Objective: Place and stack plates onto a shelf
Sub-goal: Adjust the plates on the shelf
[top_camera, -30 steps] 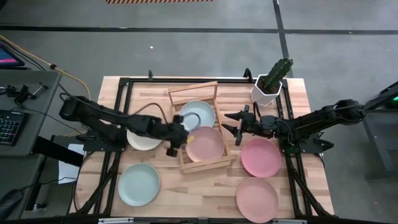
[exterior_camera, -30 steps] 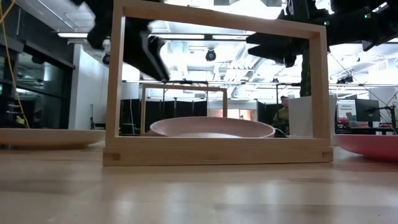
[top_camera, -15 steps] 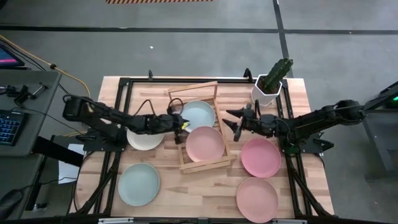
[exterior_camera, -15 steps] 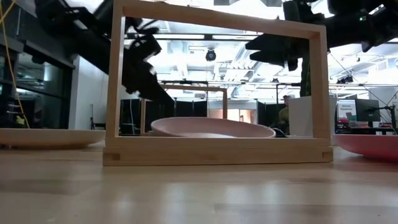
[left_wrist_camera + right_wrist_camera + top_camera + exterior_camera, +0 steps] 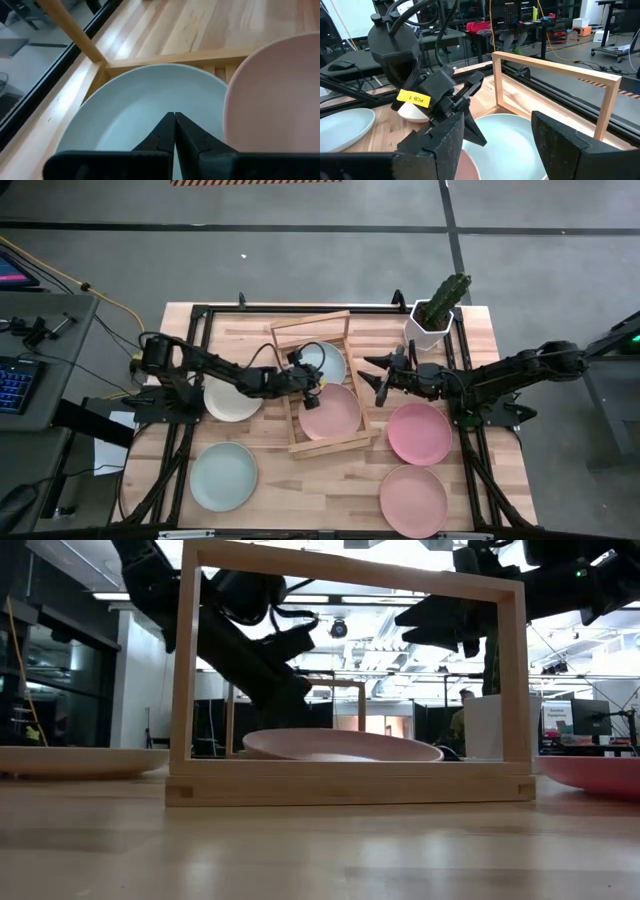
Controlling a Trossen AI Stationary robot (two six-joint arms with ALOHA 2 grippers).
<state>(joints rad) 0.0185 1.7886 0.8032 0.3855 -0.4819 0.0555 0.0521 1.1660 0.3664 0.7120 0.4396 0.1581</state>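
Note:
The wooden shelf lies slanted at the table's middle. A mint-blue plate rests flat in its far half and a pink plate in its near half. The pink plate's rim meets the mint plate's edge. My left gripper is shut, fingers together just over the mint-blue plate, touching nothing that shows. My right gripper hangs open above the shelf's right rail, with nothing between its fingers.
On the tabletop lie a cream plate left of the shelf, a mint-blue plate at the near left, and two pink plates on the right. A white cactus pot stands at the far right.
My left gripper has moved from the shelf's left rail toward the table's far right, in over the mint-blue plate on the shelf, and has shut with nothing in it. The plates and the shelf have stayed where they were.

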